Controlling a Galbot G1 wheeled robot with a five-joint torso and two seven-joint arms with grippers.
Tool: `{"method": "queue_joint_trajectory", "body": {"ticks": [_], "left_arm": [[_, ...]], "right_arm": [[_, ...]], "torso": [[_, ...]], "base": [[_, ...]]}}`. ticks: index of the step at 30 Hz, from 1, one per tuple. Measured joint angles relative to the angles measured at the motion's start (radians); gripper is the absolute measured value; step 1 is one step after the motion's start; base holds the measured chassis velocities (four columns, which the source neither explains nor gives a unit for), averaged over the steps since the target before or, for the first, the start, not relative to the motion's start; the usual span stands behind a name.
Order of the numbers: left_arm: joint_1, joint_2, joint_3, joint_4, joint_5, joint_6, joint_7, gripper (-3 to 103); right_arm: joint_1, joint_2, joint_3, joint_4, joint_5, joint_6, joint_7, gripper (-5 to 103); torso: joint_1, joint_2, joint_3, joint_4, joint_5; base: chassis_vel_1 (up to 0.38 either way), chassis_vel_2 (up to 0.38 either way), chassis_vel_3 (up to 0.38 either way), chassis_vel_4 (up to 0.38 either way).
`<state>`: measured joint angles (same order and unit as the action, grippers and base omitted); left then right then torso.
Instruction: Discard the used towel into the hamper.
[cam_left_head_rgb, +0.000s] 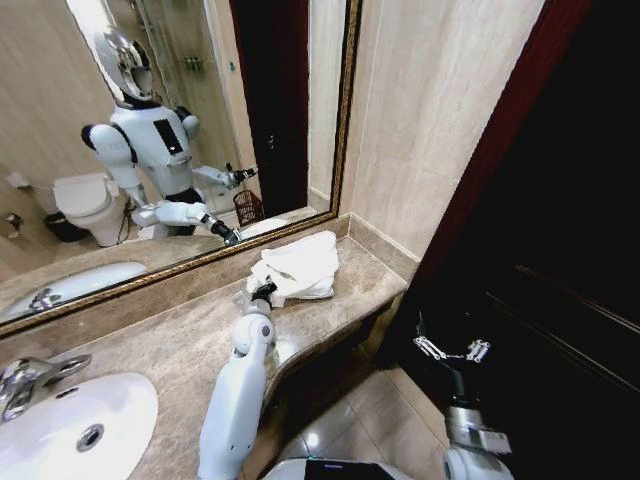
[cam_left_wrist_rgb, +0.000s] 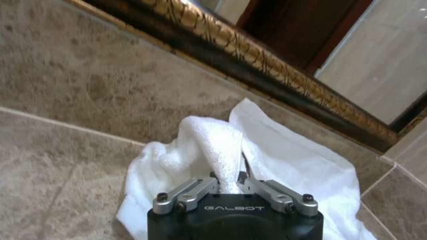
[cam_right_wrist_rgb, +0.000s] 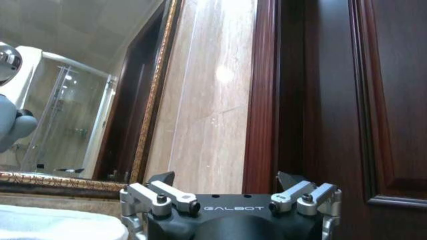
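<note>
Between left gripper (cam_left_wrist_rgb: 227, 181) jaws, towel (cam_left_wrist_rgb: 280, 165)

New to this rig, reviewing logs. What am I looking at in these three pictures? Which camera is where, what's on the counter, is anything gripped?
It is a wheeled robot with two arms, standing at a bathroom vanity.

The head view looks down from the robot's head. You see the marble counter, a sink with a faucet, and a gold-framed mirror reflecting the robot itself. A crumpled white towel lies on the counter near the wall.

The left wrist view comes from a camera on the left arm. The left gripper is at the towel, with its fingers closed on a raised fold of the cloth.

The right wrist view comes from the right arm. The right gripper is open and holds nothing, facing the dark wooden door. In the head view it hangs off the counter's end, over the floor.
</note>
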<state>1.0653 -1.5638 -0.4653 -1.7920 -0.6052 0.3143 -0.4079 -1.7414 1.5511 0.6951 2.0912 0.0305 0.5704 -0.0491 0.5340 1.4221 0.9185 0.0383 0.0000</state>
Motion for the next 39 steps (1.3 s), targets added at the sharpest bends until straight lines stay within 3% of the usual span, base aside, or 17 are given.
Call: {"method": "queue_joint_trajectory", "body": {"ticks": [7,12,18,21,25,31,39], "left_arm": [[0.075,0.004,-0.009,-0.067,0.105,-0.059,0.072,4],[0.200,-0.015,-0.024,-0.178,0.219,-0.115,0.157,4],[0.288,-0.036,-0.033,-0.262,0.318,-0.159,0.206,4],[0.364,-0.044,-0.035,-0.333,0.407,-0.207,0.225,4],[0.417,-0.044,-0.033,-0.382,0.444,-0.233,0.239,4],[0.562,-0.044,-0.015,-0.522,0.517,-0.296,0.314,4],[0.639,-0.044,-0.001,-0.629,0.599,-0.343,0.356,4]], "right_arm": [[-0.003,0.002,-0.002,0.011,0.002,0.000,0.004,100],[-0.005,0.000,-0.002,0.018,0.013,0.004,0.005,100],[-0.009,-0.001,-0.004,0.019,0.019,0.012,0.002,100],[-0.010,-0.004,-0.006,0.021,0.028,0.017,0.001,100],[-0.009,-0.009,-0.005,0.022,0.038,0.019,0.001,100],[-0.024,-0.013,0.007,0.048,0.060,0.039,0.000,100],[-0.037,-0.011,0.036,0.105,0.074,0.060,-0.004,100]], "torso": [[0.000,0.000,0.000,0.0000,0.0000],[0.000,0.000,0.000,0.0001,0.0001],[0.000,0.000,0.000,0.0000,0.0000],[0.000,0.000,0.000,0.0000,0.0000],[0.000,0.000,0.000,0.0000,0.0001],[0.000,0.000,0.000,0.0001,0.0001],[0.000,0.000,0.000,0.0001,0.0000]], "base": [[0.000,0.000,0.000,0.000],[0.000,0.000,0.000,0.000],[0.000,0.000,0.000,0.000],[0.000,0.000,0.000,0.000],[0.000,0.000,0.000,0.000],[0.000,0.000,0.000,0.000],[0.000,0.000,0.000,0.000]]}}
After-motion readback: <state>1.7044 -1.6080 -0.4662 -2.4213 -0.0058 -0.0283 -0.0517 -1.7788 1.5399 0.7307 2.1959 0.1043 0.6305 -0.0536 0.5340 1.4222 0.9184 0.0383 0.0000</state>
